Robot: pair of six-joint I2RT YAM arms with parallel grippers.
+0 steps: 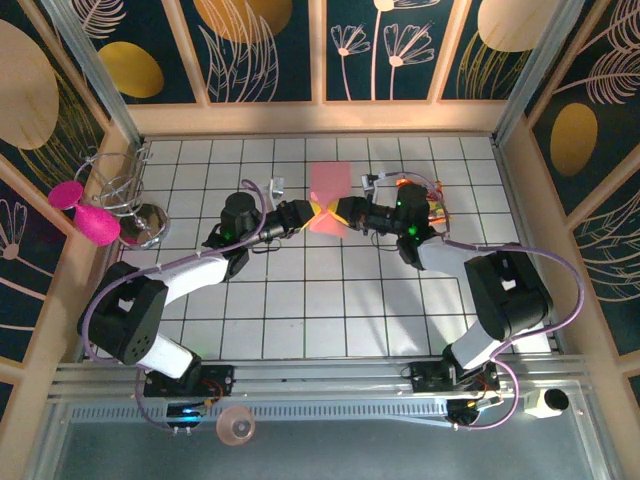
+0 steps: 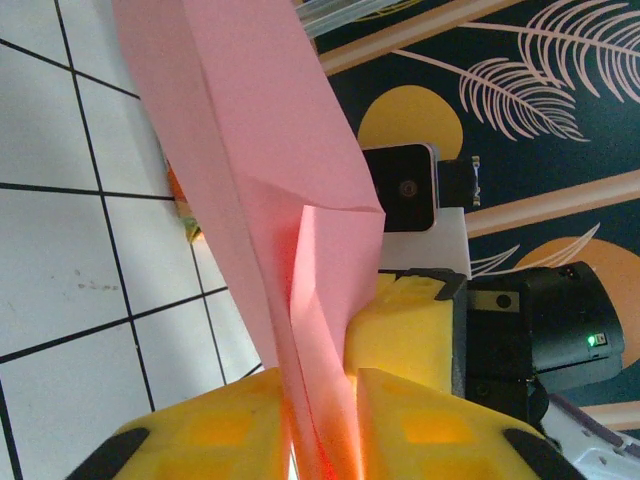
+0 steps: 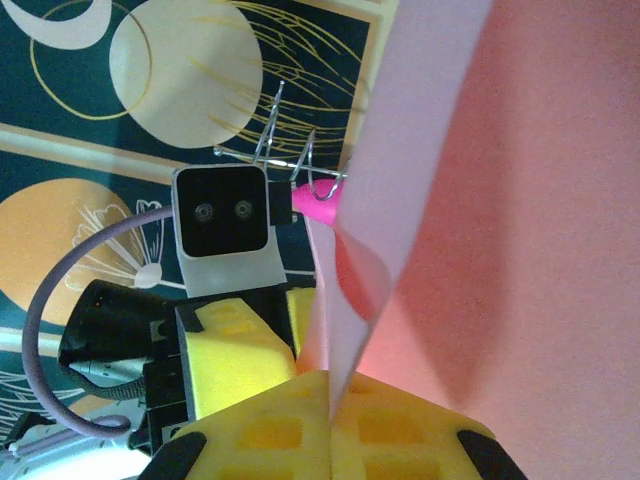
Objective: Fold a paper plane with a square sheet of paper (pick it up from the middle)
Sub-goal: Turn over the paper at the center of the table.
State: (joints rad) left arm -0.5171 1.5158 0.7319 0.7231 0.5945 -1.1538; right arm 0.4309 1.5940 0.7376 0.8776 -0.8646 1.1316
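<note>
Top external: square sheet of paper (image 1: pixel 330 188), salmon pink and already creased, is held up off the counter (image 1: pixel 300 290), over the middle of its far half. It is pinched at its waist, so it fans out like a bow-tie. Its long axis runs from the far edge toward the near edge, crosswise to the line between the two arms.

Left fingers (image 1: pixel 313 213) come in from the left edge side, right fingers (image 1: pixel 345 211) from the right edge side. They meet almost tip to tip at the pinch, and neither arm is nearer.

Left wrist: yellow pads (image 2: pixel 215 430) are closing on the folded layers, with paper rising up and away and a crease running along it. The opposing yellow pad (image 2: pixel 400 330) is just beside, on the same fold. Right wrist: pads (image 3: pixel 270 430) are clamped on the sheet edge.

Judgement: mid-fold. The next crease depends on the two grips staying aligned across that short waist, and a twist could tear or skew it.

Wire rack (image 1: pixel 120 185) and magenta discs (image 1: pixel 85 215) sit by the left edge, well apart.
</note>
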